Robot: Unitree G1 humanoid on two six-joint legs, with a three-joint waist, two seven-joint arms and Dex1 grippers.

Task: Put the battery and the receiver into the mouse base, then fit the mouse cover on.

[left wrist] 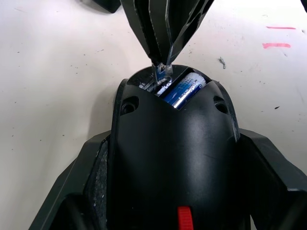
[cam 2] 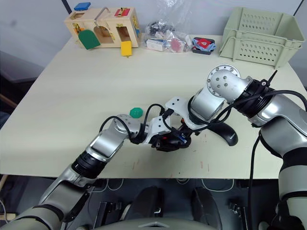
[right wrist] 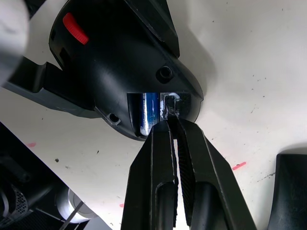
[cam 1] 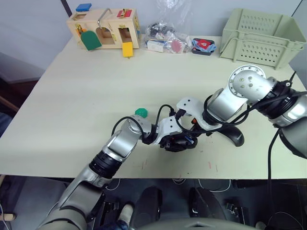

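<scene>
The black mouse base (left wrist: 172, 143), with a red patch on top, sits between the two fingers (left wrist: 81, 182) of my left gripper (cam 1: 175, 142), which is shut on it near the table's front edge. Its rear compartment is open, and the battery (left wrist: 185, 89) lies inside with its blue side showing. My right gripper (right wrist: 172, 125) is shut on the receiver (right wrist: 171, 103), a small grey stub, with its tip in the compartment beside the battery. The mouse cover (cam 1: 234, 135), a plain black curved shell, lies on the table just right of both grippers.
A green disc (cam 1: 140, 113) lies just left of the grippers. Along the far edge stand a wooden latch box (cam 1: 103, 28), clear bags of small parts (cam 1: 165, 37) and a pale green crate (cam 1: 261, 34). Red pen marks (left wrist: 277, 45) dot the tabletop.
</scene>
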